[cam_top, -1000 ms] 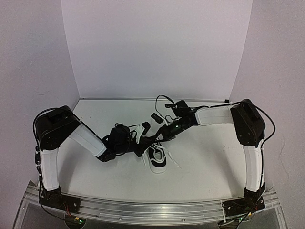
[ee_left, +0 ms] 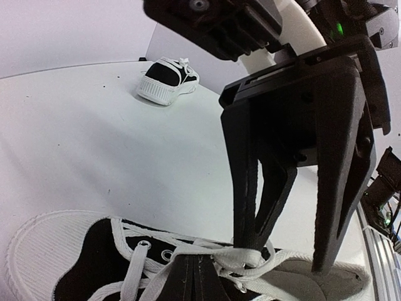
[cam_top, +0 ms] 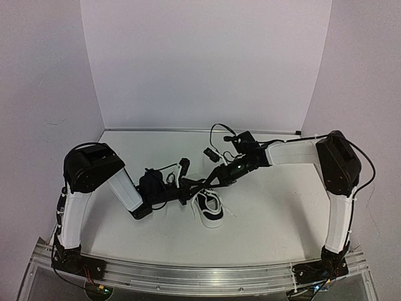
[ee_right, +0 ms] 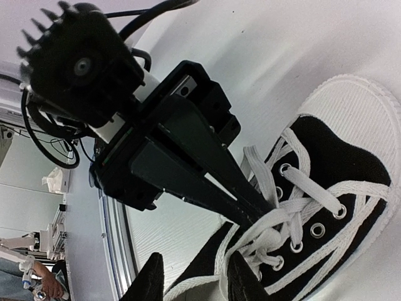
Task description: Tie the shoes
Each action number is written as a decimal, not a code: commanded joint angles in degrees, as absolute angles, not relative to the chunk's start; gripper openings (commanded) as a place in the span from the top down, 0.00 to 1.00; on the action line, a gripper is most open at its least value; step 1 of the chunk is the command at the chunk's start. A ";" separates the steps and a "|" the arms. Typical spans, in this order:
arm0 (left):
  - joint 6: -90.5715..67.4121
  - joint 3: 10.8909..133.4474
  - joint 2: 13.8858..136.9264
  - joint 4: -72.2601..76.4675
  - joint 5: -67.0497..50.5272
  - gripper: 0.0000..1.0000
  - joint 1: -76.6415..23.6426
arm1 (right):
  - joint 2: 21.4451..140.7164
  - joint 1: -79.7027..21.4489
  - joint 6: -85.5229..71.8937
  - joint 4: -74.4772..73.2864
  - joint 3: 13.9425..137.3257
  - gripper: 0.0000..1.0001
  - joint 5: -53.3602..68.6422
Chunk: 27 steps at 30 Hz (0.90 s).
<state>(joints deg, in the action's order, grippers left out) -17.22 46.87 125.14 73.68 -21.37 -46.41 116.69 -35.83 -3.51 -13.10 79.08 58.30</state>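
The small black sneaker with a white rubber sole (cam_top: 212, 211) sits on the white table (cam_top: 269, 219). Its long white laces (ee_left: 244, 258) are loose, not tied. The left gripper (ee_right: 258, 214) has its fingers squeezed together, tips in the laces; I cannot tell if they pinch one. The right gripper (ee_left: 285, 254) has its fingers a little apart over the crossing. I think the knot is just starting. Next, a lace end must be caught and pulled across. The second black sneaker (ee_left: 166, 75) sits farther back.
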 commanded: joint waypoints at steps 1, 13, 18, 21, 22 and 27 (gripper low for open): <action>-19.07 47.50 126.16 78.68 -22.82 1.00 -45.24 | 110.15 -32.70 -3.54 -12.49 77.29 0.65 58.94; -19.11 47.38 126.99 79.10 -23.40 1.00 -45.00 | 113.55 -30.39 -8.11 -7.59 77.23 0.65 58.01; -18.61 47.61 127.09 78.72 -24.07 1.00 -45.00 | 115.63 -31.27 -10.34 -5.08 77.21 0.70 58.91; -18.47 47.74 127.21 78.74 -24.21 1.00 -45.00 | 116.73 -32.11 -11.45 -3.92 77.40 0.71 59.17; -18.46 47.83 127.26 78.75 -24.37 1.00 -45.00 | 117.04 -32.29 -11.86 -3.40 77.39 0.71 59.41; -18.46 47.88 127.35 79.17 -24.86 1.00 -45.00 | 118.15 -32.66 -13.32 -1.46 77.35 0.73 59.68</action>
<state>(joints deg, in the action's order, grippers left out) -18.50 46.85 126.72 75.14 -23.45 -45.25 117.26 -32.15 -11.68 -5.25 77.12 58.41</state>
